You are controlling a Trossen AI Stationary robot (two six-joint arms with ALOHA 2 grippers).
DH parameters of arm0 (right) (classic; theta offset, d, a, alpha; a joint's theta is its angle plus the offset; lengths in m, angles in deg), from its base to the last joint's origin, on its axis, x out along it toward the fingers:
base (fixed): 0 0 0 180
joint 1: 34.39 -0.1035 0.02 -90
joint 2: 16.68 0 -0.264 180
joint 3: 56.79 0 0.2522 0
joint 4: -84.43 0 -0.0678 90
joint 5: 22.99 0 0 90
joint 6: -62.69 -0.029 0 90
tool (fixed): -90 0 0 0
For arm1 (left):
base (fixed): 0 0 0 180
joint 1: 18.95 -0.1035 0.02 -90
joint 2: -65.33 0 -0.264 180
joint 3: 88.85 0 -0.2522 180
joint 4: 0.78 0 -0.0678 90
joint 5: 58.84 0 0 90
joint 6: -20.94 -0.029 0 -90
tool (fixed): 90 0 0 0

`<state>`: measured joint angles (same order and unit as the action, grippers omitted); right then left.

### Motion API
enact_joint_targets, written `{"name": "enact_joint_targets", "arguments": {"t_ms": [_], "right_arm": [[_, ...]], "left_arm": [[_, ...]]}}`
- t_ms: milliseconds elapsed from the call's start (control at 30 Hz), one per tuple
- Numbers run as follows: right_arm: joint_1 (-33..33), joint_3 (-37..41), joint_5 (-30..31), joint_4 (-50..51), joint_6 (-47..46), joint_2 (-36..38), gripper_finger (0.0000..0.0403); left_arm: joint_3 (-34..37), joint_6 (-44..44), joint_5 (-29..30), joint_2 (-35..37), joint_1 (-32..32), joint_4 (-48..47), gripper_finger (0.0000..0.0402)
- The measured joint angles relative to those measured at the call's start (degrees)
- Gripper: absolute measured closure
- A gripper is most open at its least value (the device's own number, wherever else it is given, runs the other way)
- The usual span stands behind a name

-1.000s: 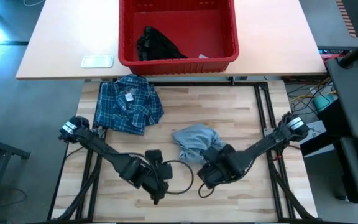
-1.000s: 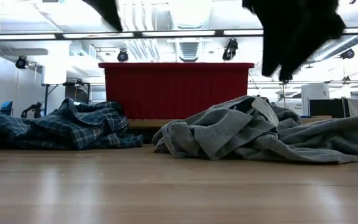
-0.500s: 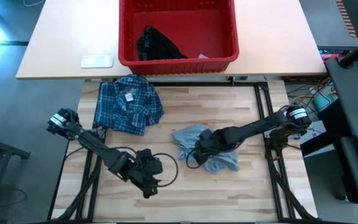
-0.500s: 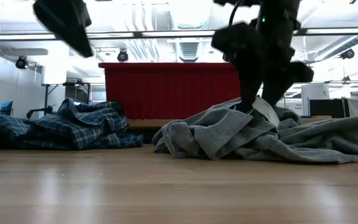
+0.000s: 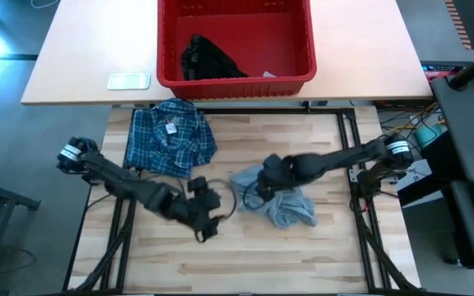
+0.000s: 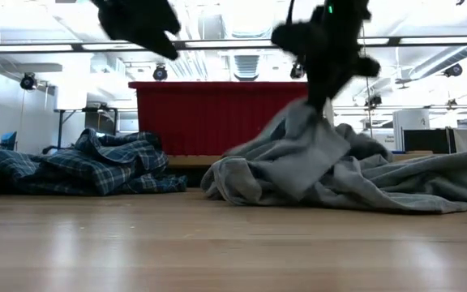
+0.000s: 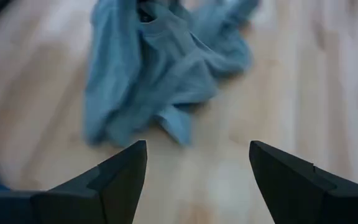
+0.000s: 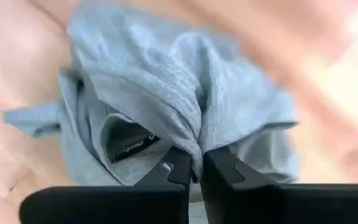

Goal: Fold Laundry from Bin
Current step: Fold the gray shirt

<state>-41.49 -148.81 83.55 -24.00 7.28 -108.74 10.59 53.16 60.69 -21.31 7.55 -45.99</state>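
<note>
The light grey T-shirt (image 5: 280, 200) lies crumpled right of the wooden table's middle. My right gripper (image 5: 262, 178) is shut on its left part, and the low view shows a peak of cloth (image 6: 308, 122) raised under that gripper (image 6: 321, 96). My left gripper (image 5: 211, 217) hovers open to the near left of the T-shirt (image 7: 160, 74), touching nothing. The blue-and-white plaid shirt (image 5: 171, 138) lies bunched at the far left. The red bin (image 5: 299, 49) stands beyond the far edge, with a black garment (image 5: 208, 59) inside. My right gripper pinches a gathered fold of the grey T-shirt (image 8: 191, 140) between its two shut fingers, next to the neck label. The fingers come from above, slanting down. The pinched cloth is drawn up into a peak (image 6: 302, 130), while the rest of the T-shirt stays on the table.
A pale flat object (image 5: 128, 80) lies on the light table left of the bin. Dark frame rails (image 5: 348, 140) run along the wooden table's sides. Bare wood (image 5: 303, 255) shows along the near edge.
My right gripper has gone toward the far edge over the grey T-shirt, shut on it and drawn a fold up into a peak; the rest of the shirt stays down. My left gripper has moved toward the far edge and the T-shirt, staying open.
</note>
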Motion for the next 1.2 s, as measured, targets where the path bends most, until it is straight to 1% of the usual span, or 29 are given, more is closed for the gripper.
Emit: {"name": "enact_joint_targets", "arguments": {"t_ms": [100, 167, 233, 333, 400, 467, 567, 667, 767, 867, 1033, 1133, 1200], "right_arm": [[2.46, -5.04, 0.19, 6.17, 7.03, 2.12, 0.0391], [4.44, -7.78, -0.07, 9.22, 11.65, 3.15, 0.0392], [6.74, -9.32, -0.58, 10.0, 15.42, 4.18, 0.0392], [10.15, -9.95, -4.39, 10.03, 19.95, 5.23, 0.0392], [12.06, -9.95, -7.47, 10.66, 22.23, 5.67, 0.0392], [13.64, -9.95, -9.42, 11.32, 23.71, 6.12, 0.0393], [14.98, -9.95, -10.82, 11.54, 26.62, 6.95, 0.0393], [15.77, -10.16, -11.02, 11.97, 28.56, 7.52, 0.0392], [16.14, -10.92, -11.02, 12.52, 29.23, 7.63, 0.039], [16.16, -11.35, -11.04, 12.62, 29.78, 7.63, 0.0389], [16.16, -11.37, -11.35, 12.95, 29.75, 7.63, 0.039], [16.16, -11.37, -12.81, 13.04, 29.12, 7.63, 0.039], [16.15, -11.37, -13.58, 13.09, 28.99, 7.63, 0.039]], "left_arm": [[-0.24, -4.47, 4.42, 0.66, -4.41, 3.84, 0.0135], [0.35, -8.81, 6.86, 0.32, -7.4, 9.09, 0.0135], [1.28, -15.53, 6.98, -1.14, -10.38, 15.99, 0.0135], [2.09, -23.95, 5.4, -4.92, -14.1, 24.02, 0.0135], [2.12, -26.84, 3.84, -7.31, -16.37, 27.77, 0.0135], [2.12, -27.16, 3.71, -9.34, -18.41, 29.44, 0.0135], [2.1, -28.45, 1.26, -12.49, -21.38, 31.0, 0.0135], [1.89, -32.7, -1.19, -16.13, -22.85, 31.92, 0.0135], [0.68, -35.8, -0.45, -19.32, -23.19, 31.87, 0.0136], [-1.29, -36.24, 0.19, -21.09, -23.26, 31.42, 0.0146], [-6.32, -36.03, 0.42, -21.41, -23.23, 24.72, 0.0187], [-7.77, -36.14, -0.16, -21.39, -23.99, 22.32, 0.0224], [-7.72, -36.22, -2.44, -21.54, -24.94, 22.07, 0.0256]]}}
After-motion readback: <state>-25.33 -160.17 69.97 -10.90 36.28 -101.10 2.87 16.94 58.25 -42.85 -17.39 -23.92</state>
